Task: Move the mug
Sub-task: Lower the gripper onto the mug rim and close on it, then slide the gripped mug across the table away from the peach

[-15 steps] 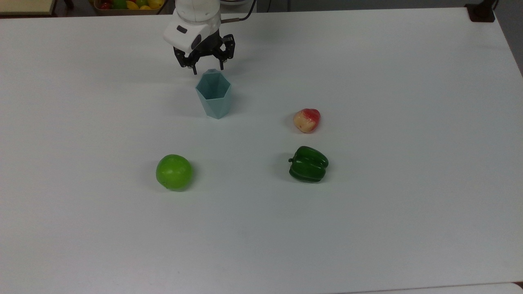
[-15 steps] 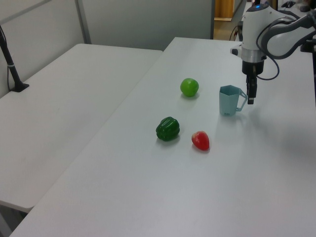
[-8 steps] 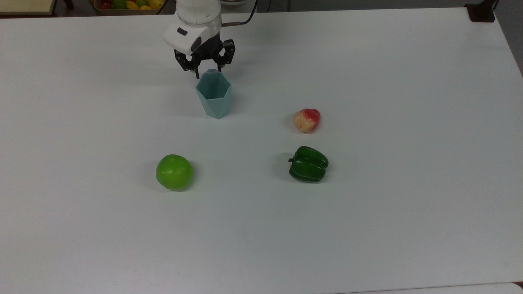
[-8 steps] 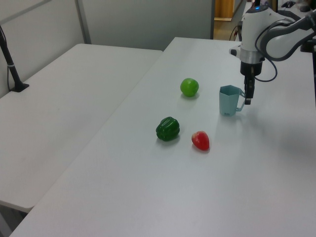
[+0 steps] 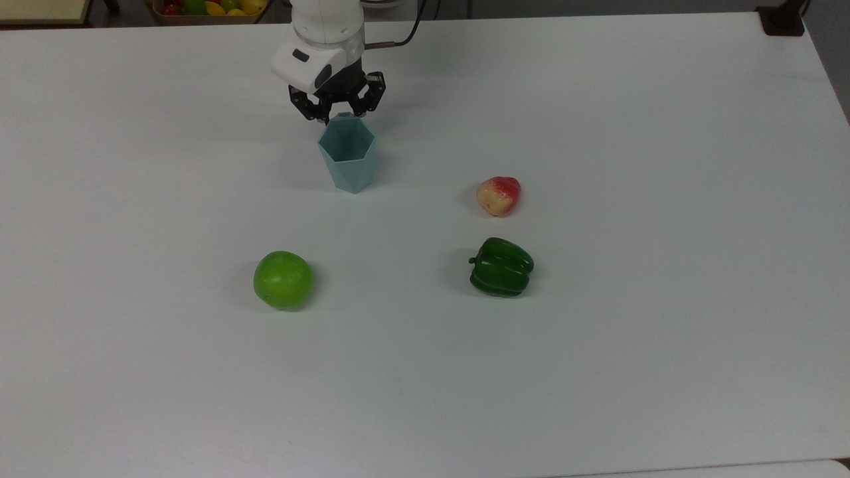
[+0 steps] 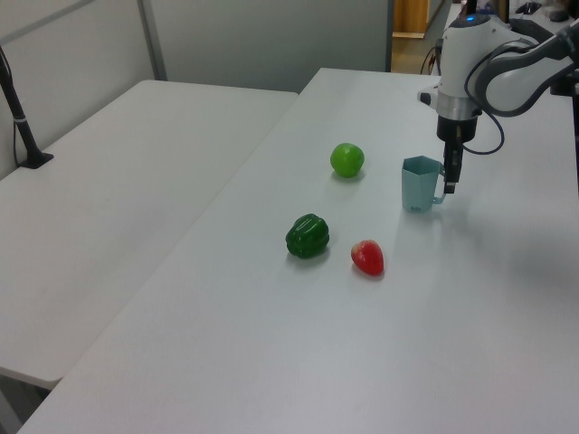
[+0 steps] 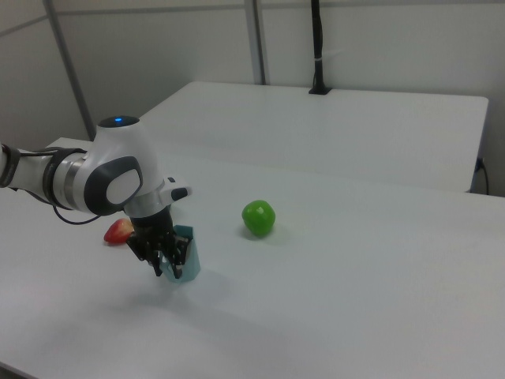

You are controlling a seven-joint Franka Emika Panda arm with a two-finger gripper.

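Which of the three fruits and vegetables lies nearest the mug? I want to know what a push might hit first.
The green apple: it lies closer to the mug than the red-and-cream peach or green bell pepper.

The mug (image 5: 348,154) (image 6: 420,183) (image 7: 186,255) is pale blue-green, with a hexagonal rim and faceted sides narrowing downward. It stands upright, its small handle toward the left view's right

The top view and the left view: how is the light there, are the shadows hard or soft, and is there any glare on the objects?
Top view: even, diffuse light; the green apple and green pepper cast faint soft shadows towards the top view's left; the pepper shows small glossy highlights. Left view: the matte mug has no glare, and only a weak shadow lies on the table.
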